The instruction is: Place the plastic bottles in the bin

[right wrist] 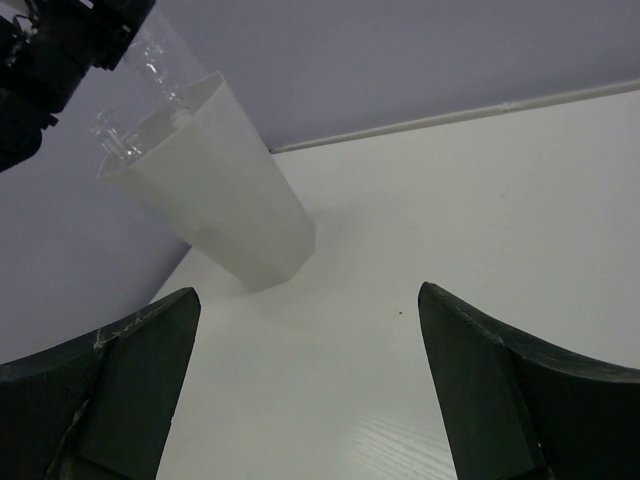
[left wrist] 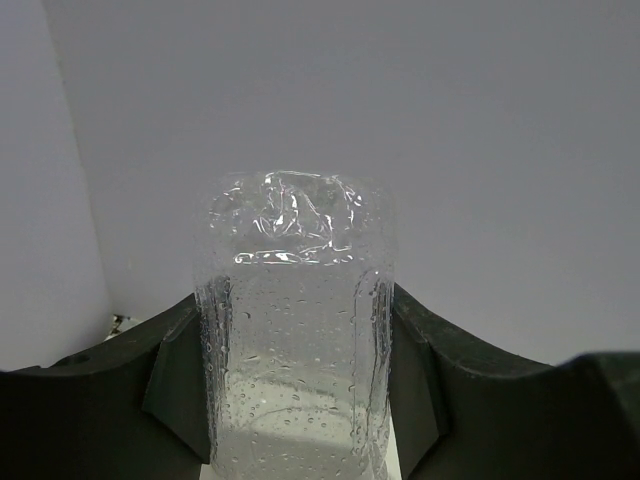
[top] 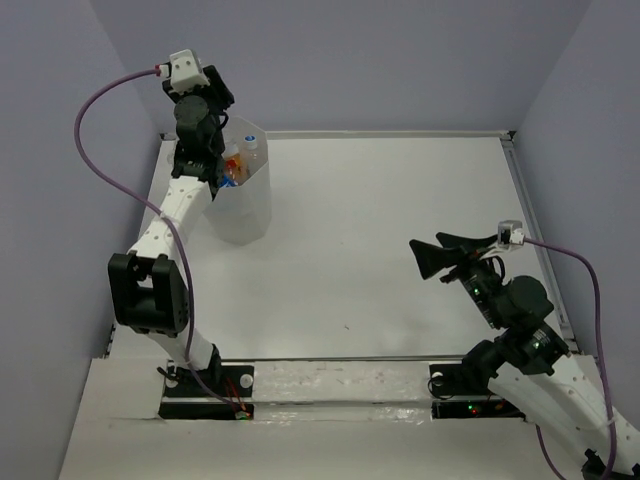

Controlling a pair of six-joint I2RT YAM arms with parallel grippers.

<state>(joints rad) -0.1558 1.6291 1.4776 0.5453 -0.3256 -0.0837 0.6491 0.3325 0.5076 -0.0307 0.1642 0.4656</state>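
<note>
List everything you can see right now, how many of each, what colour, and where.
bin: one, translucent white, upright, far left of the table
bottles in the bin: several, count unclear; orange, blue and a white cap show
clear bottle: one, colourless, held at the bin's mouth
table: one, white
cables: two, purple, one per arm
left gripper: one, black, shut on the clear bottle
right gripper: one, black, open and empty, near right
</note>
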